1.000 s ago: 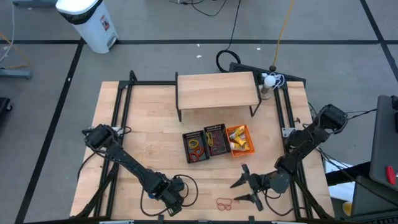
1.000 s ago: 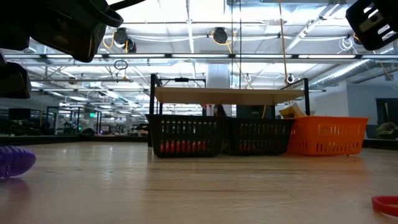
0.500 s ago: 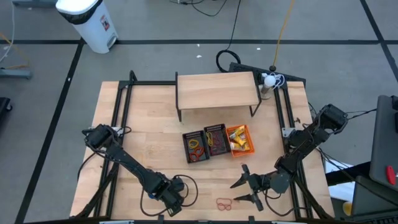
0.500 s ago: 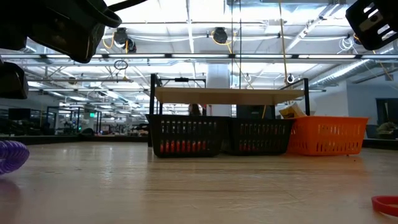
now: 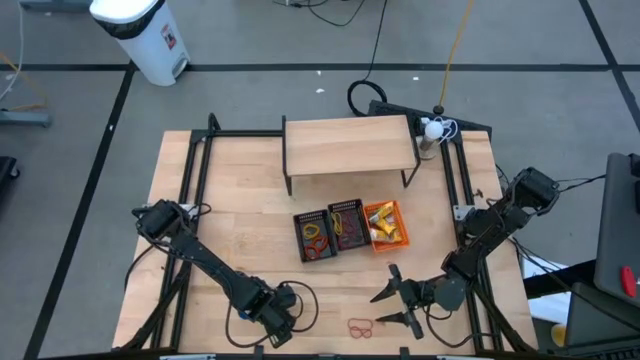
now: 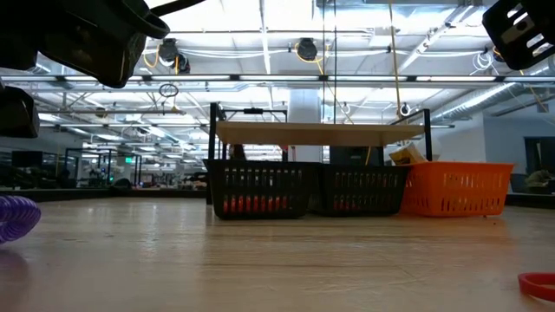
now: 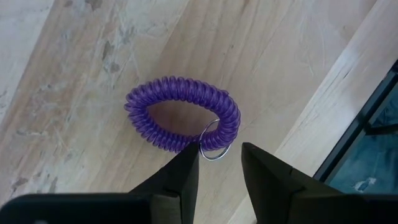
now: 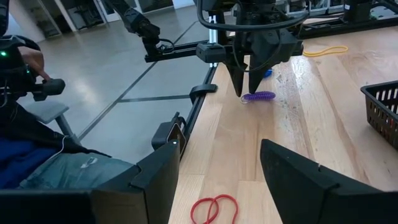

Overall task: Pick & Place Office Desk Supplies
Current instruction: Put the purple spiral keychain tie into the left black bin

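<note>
Purple coil wristband (image 7: pixel 183 121), with its metal key ring (image 7: pixel 214 142), lies on the wooden table (image 5: pixel 235 235) near the front edge on my left side. My left gripper (image 7: pixel 219 163) hangs just above it with the fingers parted narrowly over the ring, clamping nothing; whether a tip touches the ring I cannot tell. No writing or label on it can be read. Just beside the wristband the board ends at a black frame rail (image 7: pixel 367 124), so there is little room on that side and open wood on the other.

My right gripper (image 5: pixel 398 303) waits well above the front of the table, fingers half open and empty. Red elastic loops (image 8: pixel 214 208) lie on the wood close before it, near the front edge. A yellow loop (image 8: pixel 324 51) lies farther off, beyond the left gripper.

At mid-table three small baskets stand in a row, touching: two black baskets (image 5: pixel 328 232) with loops inside and an orange basket (image 5: pixel 387 224) with yellow pieces. Behind them stands a low wooden shelf (image 5: pixel 349 144). A person's sleeve (image 8: pixel 18 65) shows off the table's edge, well apart.
</note>
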Robot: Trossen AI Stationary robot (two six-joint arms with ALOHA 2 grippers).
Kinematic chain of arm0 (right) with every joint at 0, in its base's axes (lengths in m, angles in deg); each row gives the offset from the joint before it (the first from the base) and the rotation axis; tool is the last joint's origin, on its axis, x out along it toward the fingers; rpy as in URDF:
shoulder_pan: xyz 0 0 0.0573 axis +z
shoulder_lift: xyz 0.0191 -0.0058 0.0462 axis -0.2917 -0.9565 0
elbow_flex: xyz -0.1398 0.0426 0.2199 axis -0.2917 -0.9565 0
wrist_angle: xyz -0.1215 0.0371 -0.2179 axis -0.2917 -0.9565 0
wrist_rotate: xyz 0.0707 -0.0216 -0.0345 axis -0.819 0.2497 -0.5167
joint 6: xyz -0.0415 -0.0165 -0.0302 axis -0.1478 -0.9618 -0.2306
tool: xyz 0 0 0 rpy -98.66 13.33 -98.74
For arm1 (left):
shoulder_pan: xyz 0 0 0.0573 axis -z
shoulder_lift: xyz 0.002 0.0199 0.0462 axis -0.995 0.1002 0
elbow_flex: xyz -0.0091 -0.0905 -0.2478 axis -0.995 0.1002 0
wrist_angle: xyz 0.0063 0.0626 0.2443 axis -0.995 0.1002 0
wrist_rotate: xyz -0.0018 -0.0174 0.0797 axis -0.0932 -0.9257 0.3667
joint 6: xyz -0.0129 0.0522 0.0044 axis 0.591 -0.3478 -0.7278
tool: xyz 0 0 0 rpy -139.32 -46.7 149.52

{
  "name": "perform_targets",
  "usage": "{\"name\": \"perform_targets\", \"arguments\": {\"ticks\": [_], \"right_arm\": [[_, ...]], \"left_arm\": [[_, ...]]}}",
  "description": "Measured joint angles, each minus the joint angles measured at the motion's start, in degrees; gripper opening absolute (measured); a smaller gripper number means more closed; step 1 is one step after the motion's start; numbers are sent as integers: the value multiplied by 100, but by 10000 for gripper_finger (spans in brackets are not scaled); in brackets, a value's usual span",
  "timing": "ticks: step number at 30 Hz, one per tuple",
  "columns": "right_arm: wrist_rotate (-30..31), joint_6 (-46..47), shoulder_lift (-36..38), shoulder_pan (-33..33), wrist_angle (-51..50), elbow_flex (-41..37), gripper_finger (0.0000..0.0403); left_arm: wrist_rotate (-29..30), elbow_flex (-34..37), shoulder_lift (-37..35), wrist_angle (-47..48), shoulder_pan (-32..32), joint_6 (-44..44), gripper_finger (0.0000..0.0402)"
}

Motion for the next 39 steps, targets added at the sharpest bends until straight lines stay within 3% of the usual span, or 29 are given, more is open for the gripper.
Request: {"name": "perform_targets", "arguments": {"ticks": [29, 32, 37, 39], "right_arm": [[-33, -153, 0, -186, -50, 0, 212], [-40, -154, 1, -186, -50, 0, 212], [-33, -152, 2, -186, -48, 0, 212], [-33, -152, 2, -186, -48, 0, 212]], "left_arm": [[226, 0, -4, 98, 2, 494, 121], [161, 0, -2, 101, 0, 453, 95], [105, 0, -4, 100, 11, 157, 15], [100, 0, -4, 94, 26, 45, 8]]}}
